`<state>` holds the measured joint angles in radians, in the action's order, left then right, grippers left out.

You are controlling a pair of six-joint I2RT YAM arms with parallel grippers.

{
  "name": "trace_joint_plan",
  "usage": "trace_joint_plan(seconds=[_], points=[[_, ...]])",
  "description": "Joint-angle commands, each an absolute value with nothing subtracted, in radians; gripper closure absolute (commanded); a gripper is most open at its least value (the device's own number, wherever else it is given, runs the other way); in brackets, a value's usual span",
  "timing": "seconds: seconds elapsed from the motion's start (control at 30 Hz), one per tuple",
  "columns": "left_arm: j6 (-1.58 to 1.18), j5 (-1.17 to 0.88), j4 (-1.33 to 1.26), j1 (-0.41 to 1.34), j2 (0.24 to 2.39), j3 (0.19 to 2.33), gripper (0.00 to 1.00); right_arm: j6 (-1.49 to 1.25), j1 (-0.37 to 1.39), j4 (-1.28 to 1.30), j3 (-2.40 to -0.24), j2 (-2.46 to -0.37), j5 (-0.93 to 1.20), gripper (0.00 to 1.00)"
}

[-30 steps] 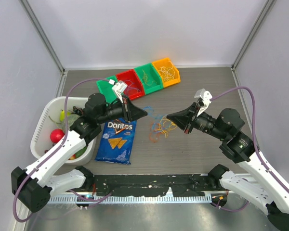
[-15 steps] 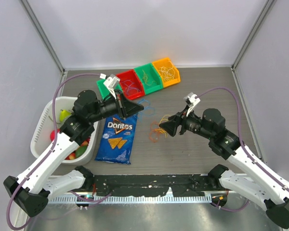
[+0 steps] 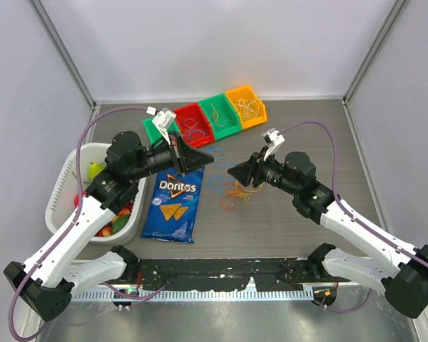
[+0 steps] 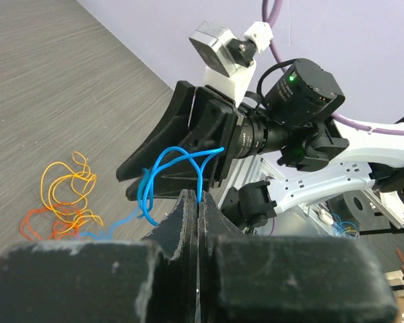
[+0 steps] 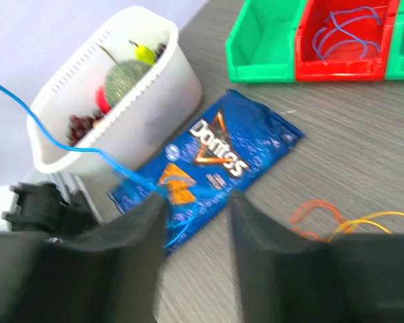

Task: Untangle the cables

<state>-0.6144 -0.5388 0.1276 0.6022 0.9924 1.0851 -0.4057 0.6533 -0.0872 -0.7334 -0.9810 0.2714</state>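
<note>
The cables are a small tangle of orange and yellow loops point(image 3: 237, 191) on the table, with a blue strand point(image 3: 218, 176) rising out of it. My left gripper point(image 3: 209, 159) is shut on the blue cable point(image 4: 178, 165), which loops up from between its fingertips and trails down to the orange and yellow tangle point(image 4: 64, 202). My right gripper point(image 3: 232, 171) is open high above the tangle's left side, close to the left gripper. In the right wrist view the blue strand point(image 5: 81, 151) runs against its left finger point(image 5: 138, 232); orange and yellow loops point(image 5: 337, 219) lie at the right. No white strand shows in the tangle.
A Doritos bag point(image 3: 173, 203) lies left of the tangle. A white basket point(image 3: 65, 187) of fruit stands at the far left. A row of green point(image 3: 155, 129), red point(image 3: 192, 122), green point(image 3: 221, 114) and orange point(image 3: 246, 105) bins holding cable pieces sits at the back.
My right gripper has moved left and forward over the tangle, ending close to the left gripper. My left gripper drew back slightly to the left, still holding the blue cable.
</note>
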Motion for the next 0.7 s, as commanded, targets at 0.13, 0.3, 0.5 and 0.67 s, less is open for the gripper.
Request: trace_joint_plan(seconds=[0.13,0.3,0.5,0.67], points=[[-0.637,-0.555,0.051,0.606,0.97,1.15,1.0,-0.557,0.658,-0.452,-0.64,-1.046,0.25,0.99],[-0.545,-0.346,0.152,0.604,0.951,1.222,1.0,-0.571,0.658,-0.402,-0.629,-1.092,0.226,0.99],[-0.511,-0.178,0.264,0.604,0.997,1.27,1.0,-0.592,0.669,-0.373,-0.607,-1.008,0.215,0.99],[-0.546,-0.138,0.249,0.601,1.022,1.186,1.0,-0.61,0.67,-0.345,-0.682,-0.953,0.245,0.99]])
